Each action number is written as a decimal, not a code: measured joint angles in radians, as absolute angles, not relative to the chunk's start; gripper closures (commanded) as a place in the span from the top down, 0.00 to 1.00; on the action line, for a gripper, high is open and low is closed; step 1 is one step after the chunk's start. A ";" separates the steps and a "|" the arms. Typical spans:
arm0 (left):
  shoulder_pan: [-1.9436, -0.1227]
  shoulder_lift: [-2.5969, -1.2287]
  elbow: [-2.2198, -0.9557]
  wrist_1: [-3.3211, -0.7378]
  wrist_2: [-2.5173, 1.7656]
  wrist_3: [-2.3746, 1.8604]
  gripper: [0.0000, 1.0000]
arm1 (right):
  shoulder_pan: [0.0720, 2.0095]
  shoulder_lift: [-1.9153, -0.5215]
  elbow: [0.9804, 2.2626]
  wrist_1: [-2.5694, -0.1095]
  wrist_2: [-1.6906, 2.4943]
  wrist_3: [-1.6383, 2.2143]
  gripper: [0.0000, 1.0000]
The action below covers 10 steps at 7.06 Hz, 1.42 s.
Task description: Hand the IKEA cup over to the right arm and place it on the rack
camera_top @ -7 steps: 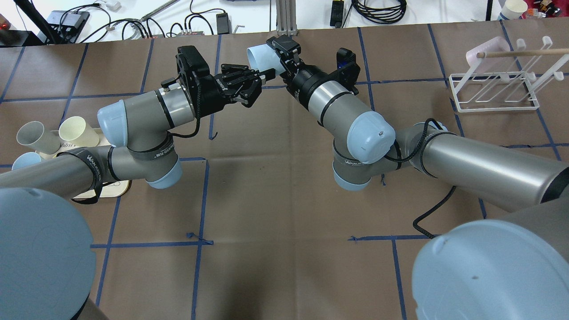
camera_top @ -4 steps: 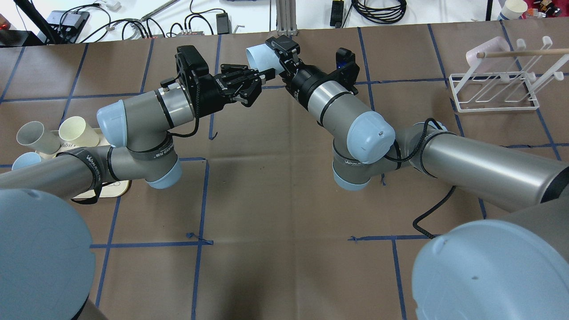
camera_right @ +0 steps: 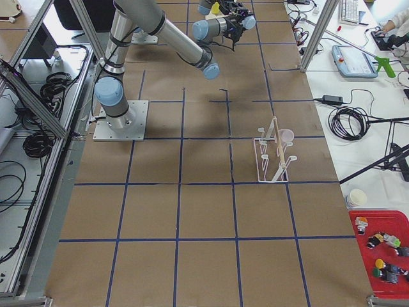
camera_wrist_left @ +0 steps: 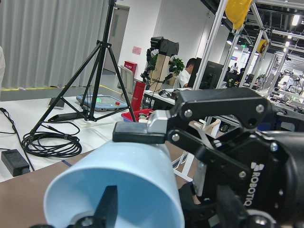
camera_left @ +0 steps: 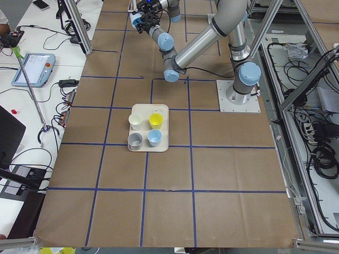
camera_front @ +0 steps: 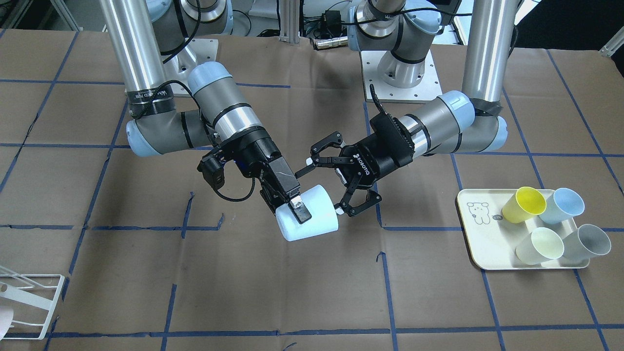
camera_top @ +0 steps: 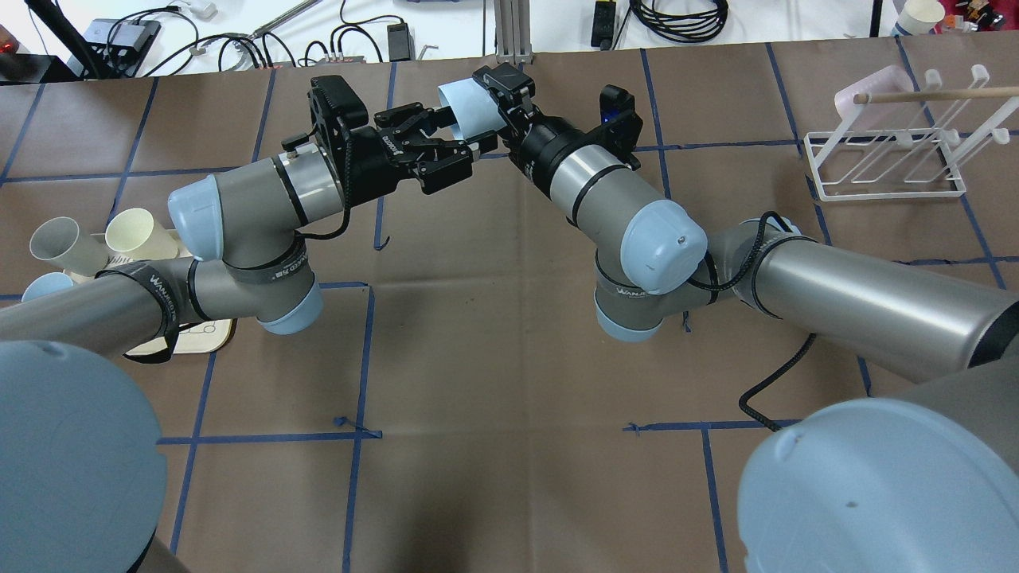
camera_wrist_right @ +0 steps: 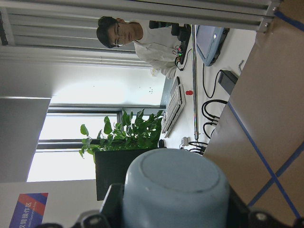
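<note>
The pale blue IKEA cup (camera_front: 314,220) is held sideways above the table's middle by my right gripper (camera_front: 296,213), which is shut on its wall near the base. In the overhead view the cup (camera_top: 464,103) sits at the right gripper's (camera_top: 495,97) tip. My left gripper (camera_front: 324,185) is open, its fingers spread around the cup's mouth end without gripping it; it also shows in the overhead view (camera_top: 458,131). The left wrist view shows the cup's open mouth (camera_wrist_left: 118,185). The right wrist view shows its base (camera_wrist_right: 175,190). The white wire rack (camera_top: 884,163) stands at the far right.
A pink cup (camera_top: 872,91) hangs on the rack, next to a wooden rod. The rack also shows in the front-facing view (camera_front: 29,302). A cream tray (camera_front: 480,243) with several cups lies on my left side. Cables and devices lie beyond the table's far edge.
My left gripper's fingers have spread wider and let go of the cup. The left wrist has drawn slightly back. The right gripper keeps hold of the cup.
</note>
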State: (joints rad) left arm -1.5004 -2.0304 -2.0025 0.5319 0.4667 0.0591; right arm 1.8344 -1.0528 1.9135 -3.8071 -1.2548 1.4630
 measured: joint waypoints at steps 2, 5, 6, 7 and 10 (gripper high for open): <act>-1.466 -2.009 -2.017 0.525 0.477 0.051 0.98 | 1.832 -1.057 1.914 -3.807 -1.254 1.456 0.47; -1.361 -1.936 -2.128 0.529 0.467 0.049 0.98 | 1.781 -1.074 1.924 -3.812 -1.225 1.329 0.44; -1.327 -1.913 -2.158 0.529 0.464 0.049 0.98 | 1.750 -1.081 1.931 -3.814 -1.219 1.228 0.39; -1.296 -1.902 -2.172 0.527 0.465 0.049 0.98 | 1.713 -1.088 1.944 -3.817 -1.208 1.105 0.38; -1.232 -1.865 -2.154 0.391 0.570 0.048 0.98 | 1.581 -1.116 2.004 -3.817 -1.190 0.684 0.37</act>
State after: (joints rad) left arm -1.2322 -1.8654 -2.1544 0.3908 0.5705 0.0481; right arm 1.5806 -1.1157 2.0042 -3.8166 -1.1901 0.6842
